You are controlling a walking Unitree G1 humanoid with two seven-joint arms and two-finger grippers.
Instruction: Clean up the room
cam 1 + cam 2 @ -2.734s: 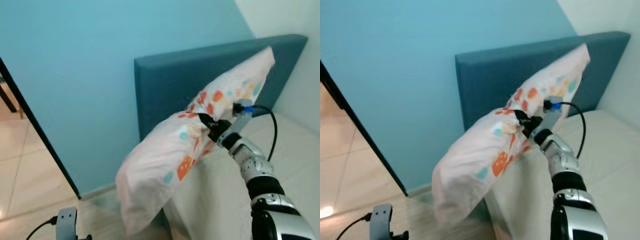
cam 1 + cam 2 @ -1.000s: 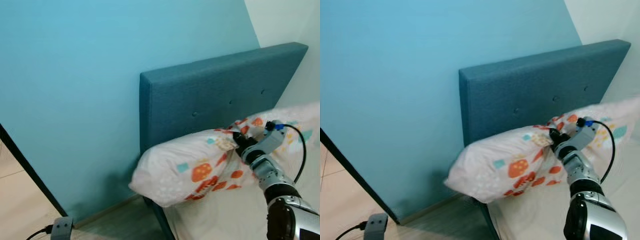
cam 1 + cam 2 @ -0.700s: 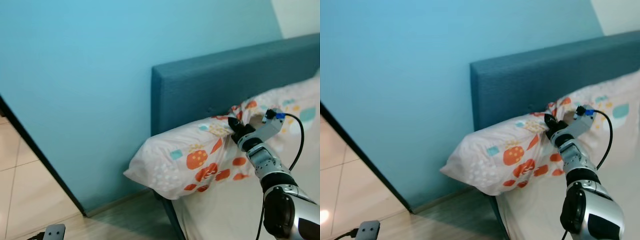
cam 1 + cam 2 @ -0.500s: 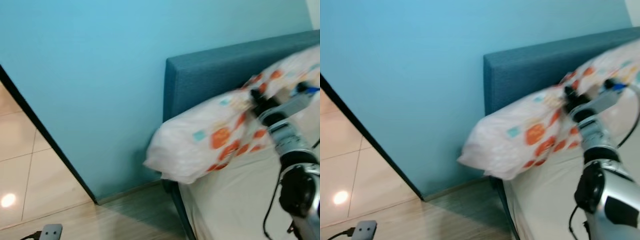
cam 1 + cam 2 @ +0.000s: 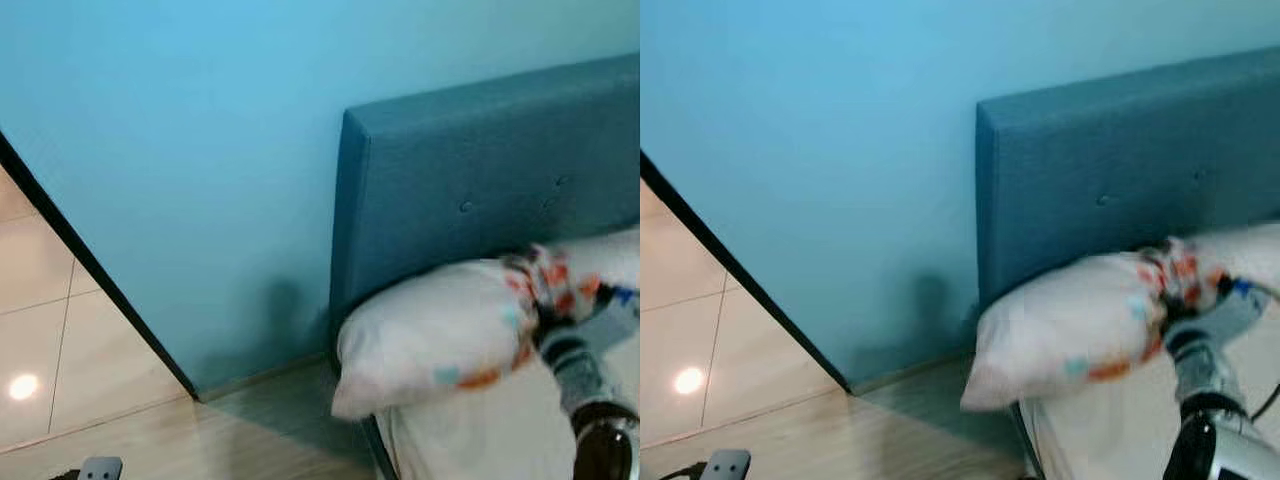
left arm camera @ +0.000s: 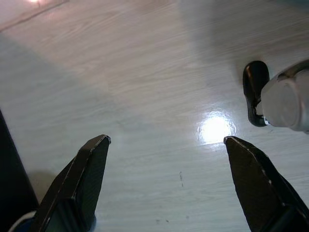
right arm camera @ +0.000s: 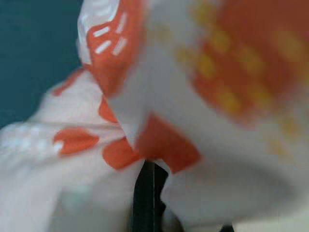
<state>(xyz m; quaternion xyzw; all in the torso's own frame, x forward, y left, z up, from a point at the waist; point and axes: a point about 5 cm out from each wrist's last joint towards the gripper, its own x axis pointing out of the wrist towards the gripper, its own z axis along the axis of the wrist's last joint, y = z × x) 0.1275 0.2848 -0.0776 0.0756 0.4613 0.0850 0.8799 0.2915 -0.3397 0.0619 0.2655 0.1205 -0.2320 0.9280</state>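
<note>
right gripper point(image 5: 545, 318) clamped on pillow point(image 5: 440, 335)

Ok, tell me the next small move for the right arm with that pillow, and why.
Probably finish setting the pillow down, then open the right end effector and let go. The pillow is still being moved at the headboard, so it isn't placed yet, and its near corner overhangs the bed's edge. The fabric is bunched in the fingers, so pulling back before release would likely drag it off.

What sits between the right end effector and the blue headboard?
The patterned pillow, bunched in the right end effector, is against the headboard, seen in the eye views.
</note>
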